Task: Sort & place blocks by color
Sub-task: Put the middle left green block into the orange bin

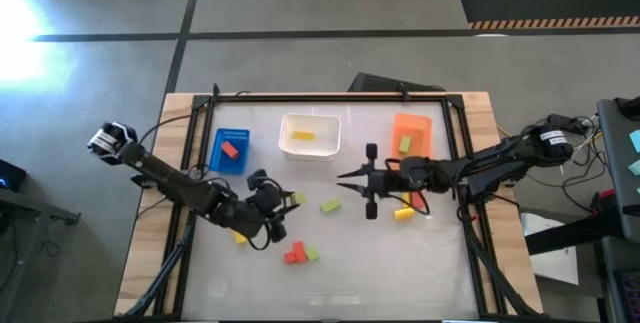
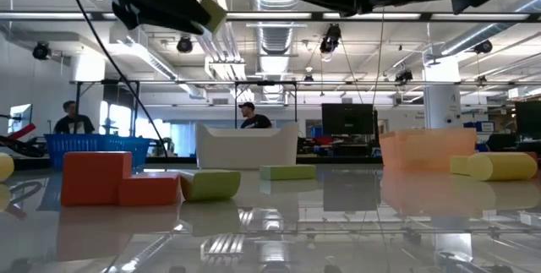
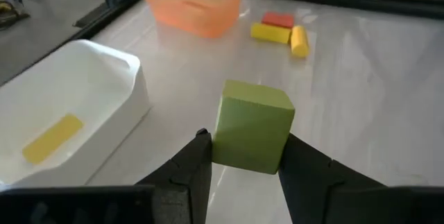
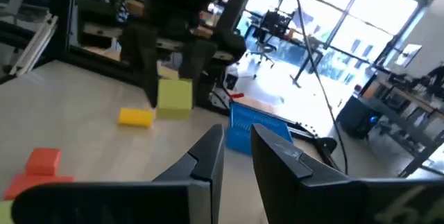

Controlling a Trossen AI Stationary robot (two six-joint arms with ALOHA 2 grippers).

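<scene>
**A:** What have you got in your left gripper (image 3: 244,156)?

**B:** I'm holding a light green cube (image 3: 252,126), pinched between my two fingers and lifted clear of the table (image 1: 400,273). From above, my left gripper sits left of centre, with the cube at its tip.

**A:** And your right gripper (image 1: 352,177)?

**B:** It hangs near the table's middle, facing my left one. My fingers there are a narrow gap apart, with nothing between them.

**A:** Which blocks lie nearest you?

**B:** A red block (image 1: 294,254) with a green block (image 1: 312,253) touching it, toward the front edge. A yellow block (image 1: 239,237) lies by my left arm. Further in, a green bar (image 1: 330,205) sits between my grippers, and a yellow bar (image 1: 403,214) lies under my right arm.

**A:** And the bins at the back?

**B:** The blue bin (image 1: 230,150) holds a red block (image 1: 230,149), the white bin (image 1: 310,135) a yellow bar (image 1: 303,135), the orange bin (image 1: 411,133) a green block (image 1: 405,144).

**A:** Beyond the table?

**B:** Two people (image 2: 251,116) stand far off in the room.
</scene>
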